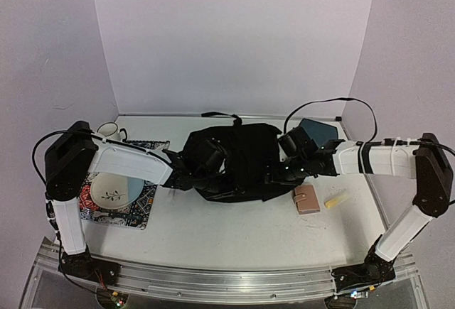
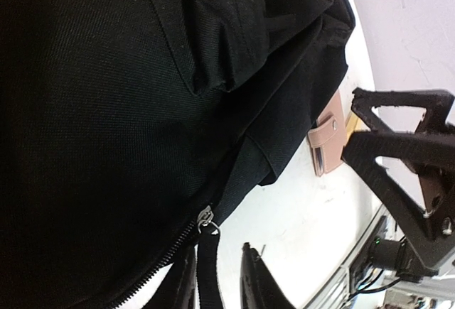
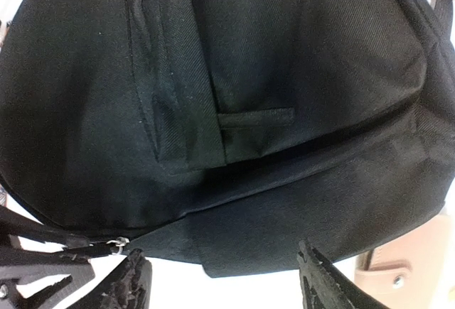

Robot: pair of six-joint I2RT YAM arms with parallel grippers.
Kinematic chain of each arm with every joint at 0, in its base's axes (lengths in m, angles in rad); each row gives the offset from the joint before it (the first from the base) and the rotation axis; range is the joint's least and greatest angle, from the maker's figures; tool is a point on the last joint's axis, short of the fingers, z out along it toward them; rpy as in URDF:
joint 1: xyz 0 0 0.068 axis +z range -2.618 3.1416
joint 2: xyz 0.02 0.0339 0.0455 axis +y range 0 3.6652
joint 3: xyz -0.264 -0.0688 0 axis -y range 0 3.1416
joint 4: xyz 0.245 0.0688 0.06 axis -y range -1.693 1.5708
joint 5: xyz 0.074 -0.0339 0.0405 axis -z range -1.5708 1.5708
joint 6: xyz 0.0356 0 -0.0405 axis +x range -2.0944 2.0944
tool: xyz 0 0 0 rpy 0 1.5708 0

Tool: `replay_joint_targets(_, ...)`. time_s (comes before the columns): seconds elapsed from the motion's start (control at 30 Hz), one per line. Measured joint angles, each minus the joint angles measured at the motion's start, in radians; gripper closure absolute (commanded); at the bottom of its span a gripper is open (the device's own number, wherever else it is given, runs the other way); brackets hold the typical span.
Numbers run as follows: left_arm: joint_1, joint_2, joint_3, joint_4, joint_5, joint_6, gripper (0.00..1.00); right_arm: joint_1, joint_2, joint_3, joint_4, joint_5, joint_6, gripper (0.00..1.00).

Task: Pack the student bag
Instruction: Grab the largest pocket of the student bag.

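Observation:
The student bag (image 1: 234, 156) is a black fabric backpack lying flat mid-table between my two arms. My left gripper (image 1: 186, 178) is at its near left edge. In the left wrist view the silver zipper slider (image 2: 205, 217) hangs at the bag's seam, and its black pull strap (image 2: 209, 270) runs down between my fingers (image 2: 257, 280); a white gap shows beside the strap, so the left gripper (image 2: 217, 284) is narrowly open. My right gripper (image 1: 274, 175) stands wide open at the bag's near right edge (image 3: 284, 231), with the fingertips (image 3: 318, 277) touching nothing.
A pink wallet (image 1: 307, 199) and a small yellow piece (image 1: 335, 199) lie right of the bag. A dark blue-grey tray (image 1: 318, 133) sits at the back right. At the left, a plate (image 1: 110, 190) rests on a patterned mat, with a mug (image 1: 108, 131) behind it.

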Motion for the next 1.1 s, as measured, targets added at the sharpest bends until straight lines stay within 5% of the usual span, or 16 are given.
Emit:
replay_joint_targets(0.1,0.000,0.000,0.001,-0.004,-0.003,-0.004,1.00,0.000,0.000,-0.006,0.015,-0.031,0.038,0.23)
replay_joint_targets(0.63,-0.008,-0.067,0.016,-0.010,-0.009,0.035,1.00,0.000,0.102,-0.021,0.101,-0.161,0.199,0.12)
replay_joint_targets(1.1,-0.021,-0.076,0.025,-0.022,-0.023,0.094,1.00,-0.013,0.144,-0.010,0.137,-0.132,0.222,0.49)
